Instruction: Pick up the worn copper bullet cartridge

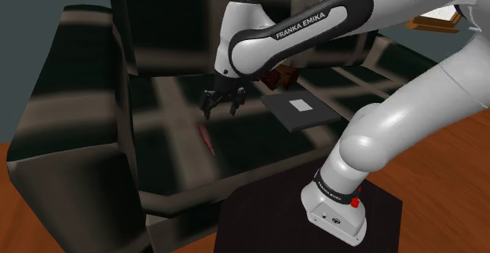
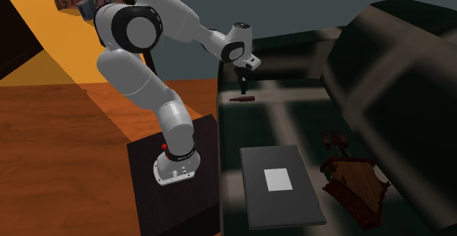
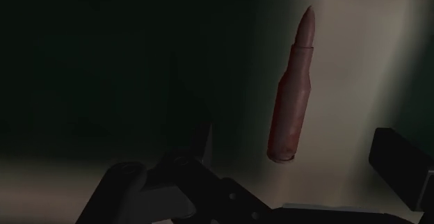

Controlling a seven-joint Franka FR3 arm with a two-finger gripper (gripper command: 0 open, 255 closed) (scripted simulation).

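A dull reddish-brown bullet cartridge lies flat on the dark plaid sofa seat. It also lies near the seat's front edge in the second exterior view. My black gripper hangs a little above it, pointing down, open and holding nothing; the gripper stands just over the cartridge there too. In the wrist view the cartridge lies ahead of the gripper, between the lines of the two spread fingers, nearer the right finger, untouched.
A flat black slab with a white label lies on the seat to the right of the gripper. A brown wooden object rests against the sofa back. The arm's dark stand sits before the sofa, on an orange wood floor.
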